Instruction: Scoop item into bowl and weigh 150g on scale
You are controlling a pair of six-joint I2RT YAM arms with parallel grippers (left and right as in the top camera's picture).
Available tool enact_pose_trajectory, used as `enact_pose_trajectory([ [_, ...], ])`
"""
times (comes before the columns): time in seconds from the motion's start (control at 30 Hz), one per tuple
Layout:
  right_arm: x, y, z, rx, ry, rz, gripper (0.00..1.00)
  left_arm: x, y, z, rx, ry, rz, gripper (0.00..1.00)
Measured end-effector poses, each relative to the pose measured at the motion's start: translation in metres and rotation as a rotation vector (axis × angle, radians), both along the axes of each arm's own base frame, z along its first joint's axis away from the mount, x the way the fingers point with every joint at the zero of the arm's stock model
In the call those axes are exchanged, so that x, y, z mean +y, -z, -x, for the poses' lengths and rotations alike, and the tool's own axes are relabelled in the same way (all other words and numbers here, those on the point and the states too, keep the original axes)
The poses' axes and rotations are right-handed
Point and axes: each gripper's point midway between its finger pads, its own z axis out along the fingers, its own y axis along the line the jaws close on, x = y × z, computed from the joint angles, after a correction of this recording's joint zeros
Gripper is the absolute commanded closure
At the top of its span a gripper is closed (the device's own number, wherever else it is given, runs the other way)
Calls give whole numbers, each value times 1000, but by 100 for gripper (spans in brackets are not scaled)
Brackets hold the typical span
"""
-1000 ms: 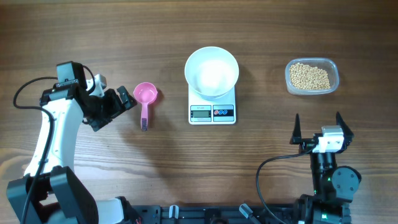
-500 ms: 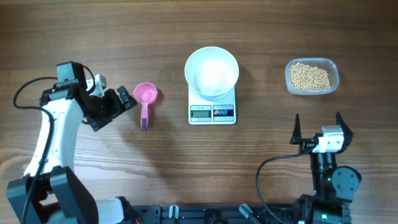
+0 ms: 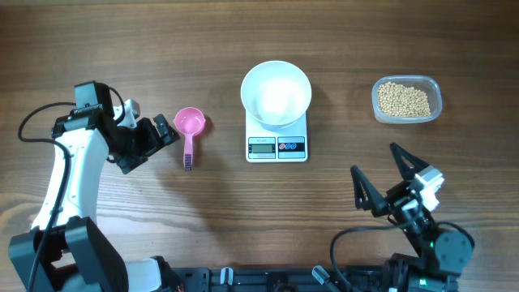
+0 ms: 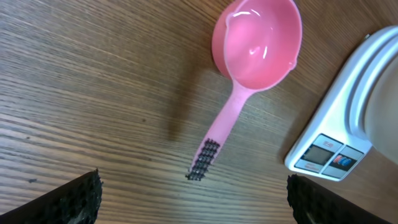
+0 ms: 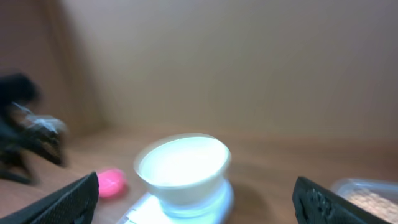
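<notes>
Only the right arm has moved since a moment before: its right gripper (image 3: 374, 160) is now turned left over the wooden table (image 3: 243, 211), jaws spread wide and empty, probably to look at the work area. The left gripper (image 3: 168, 130), also fully released and holding nothing, hangs just beside the scoop, I think to take its handle. The scale (image 3: 277, 146) sits at the centre with the white bowl (image 3: 276, 93) on it, apparently empty, so weight can be read during filling. The clear container (image 3: 375, 101) stands well apart at the right. The pink scoop (image 3: 190, 130) lies left of the scale, and the beans (image 3: 404, 100) are all in the container.
</notes>
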Motion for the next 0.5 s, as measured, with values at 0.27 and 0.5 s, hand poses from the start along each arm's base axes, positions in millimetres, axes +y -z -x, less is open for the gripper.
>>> enact_pose_trajectory([
  [0.27, 24, -72, 47, -305, -158, 13, 0, -2, -1, 0, -3, 2, 15, 0],
  [0.5, 32, -129, 70, -371, -182, 50, 0, -3, -1, 0, 0, 2, 16, 0],
])
